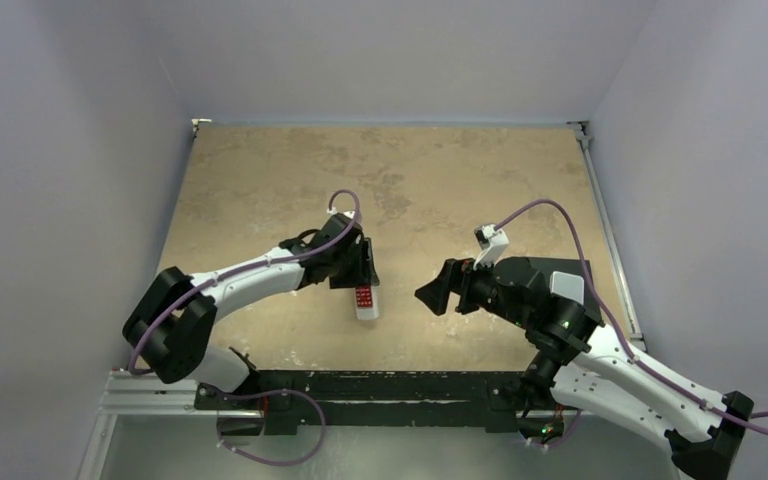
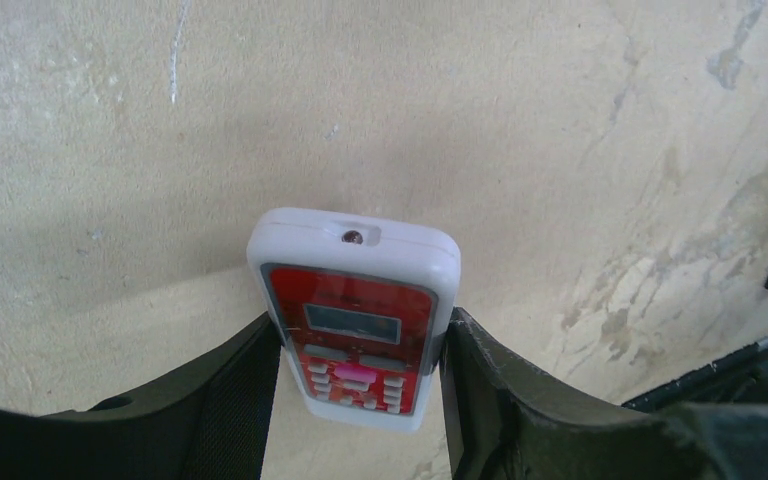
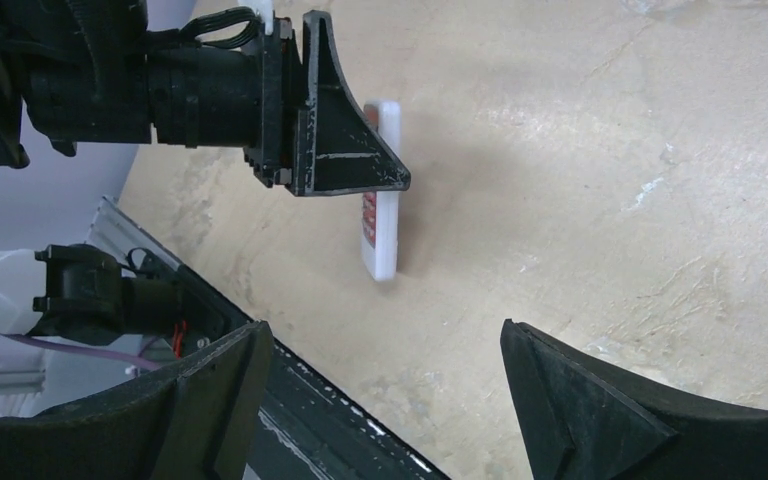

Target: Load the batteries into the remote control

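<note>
**Item 1, left gripper** (image 2: 360, 405). Closed part-way on the remote control (image 2: 352, 300), with one finger (image 2: 480, 390) against each long edge. The span is set by the remote's width.

**Item 2, remote control.** Held in the left gripper over the near middle of the table (image 1: 410, 180). The red face, with pale screen and buttons, is turned to the left wrist camera. The emitter end points up toward the left wrist camera, away from the table.

**Item 3, right gripper** (image 3: 390, 400). Spread wide and holding nothing. It sits just right of the remote and faces it, with a gap between them.

**Handling note (judgement).** The step looks like presenting the remote for work on its back.
- Keep the left grip on the edges only, clear of the battery door.
- Turn the white back squarely to the right gripper.
- Hold steady, so that a push from the right does not twist the remote out between the pads.

**Not determinable.**
- No batteries appear in any view.
- The remote's back is seen only edge-on from the right wrist, so whether the cover is on or off cannot be told.
- Whether the button end touches the table or hangs just above it is unclear.
- The remote's button end is partly hidden between the fingers.
</note>
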{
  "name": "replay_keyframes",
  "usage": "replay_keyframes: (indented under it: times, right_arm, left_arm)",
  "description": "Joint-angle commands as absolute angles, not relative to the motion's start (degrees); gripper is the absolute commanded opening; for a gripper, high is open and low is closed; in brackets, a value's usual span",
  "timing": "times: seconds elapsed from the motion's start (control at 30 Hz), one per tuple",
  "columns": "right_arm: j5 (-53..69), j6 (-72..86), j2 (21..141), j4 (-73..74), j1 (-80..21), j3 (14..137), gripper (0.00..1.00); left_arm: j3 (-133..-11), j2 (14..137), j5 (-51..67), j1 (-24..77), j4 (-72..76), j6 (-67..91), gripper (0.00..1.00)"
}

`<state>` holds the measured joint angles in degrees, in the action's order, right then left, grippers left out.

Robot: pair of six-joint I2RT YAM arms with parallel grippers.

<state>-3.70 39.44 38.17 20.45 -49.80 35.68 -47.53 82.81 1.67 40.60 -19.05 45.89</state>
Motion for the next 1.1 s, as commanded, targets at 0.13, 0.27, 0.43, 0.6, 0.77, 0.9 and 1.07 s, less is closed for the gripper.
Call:
replay_keyframes:
  times: [0.13,0.27,0.43,0.6,0.77,0.9,1.07]
  right_arm:
    - [-6.2,38.3,37.5,21.3,-49.7,37.7,0.95]
    - [-6.2,38.6,37.5,21.1,-49.7,37.1,0.95]
    - [-6.0,38.6,37.4,20.9,-49.7,36.8,0.95]
    - [-6.0,38.7,37.6,20.5,-49.7,36.5,0.95]
    - [-6.4,38.6,38.5,20.5,-49.7,36.5,0.94]
    - [-7.0,38.7,39.2,21.1,-49.7,37.0,0.95]
    - [-7.9,38.6,40.1,21.7,-49.7,37.5,0.98]
  left_arm:
    - [-53.8,90.9,-5.0,42.8,-21.5,45.8,0.0]
    - [-54.6,93.1,-6.1,43.3,-21.2,46.1,0.1]
    - [-55.0,95.4,-6.1,43.6,-20.6,46.6,0.23]
    - [-55.4,96.0,-5.9,43.9,-20.6,46.8,0.38]
    - [-55.7,95.3,-5.1,44.4,-20.3,46.7,0.51]
    - [-55.7,93.8,-5.1,44.5,-21.0,46.5,0.66]
    - [-55.8,91.1,-5.2,44.5,-22.1,46.1,0.9]
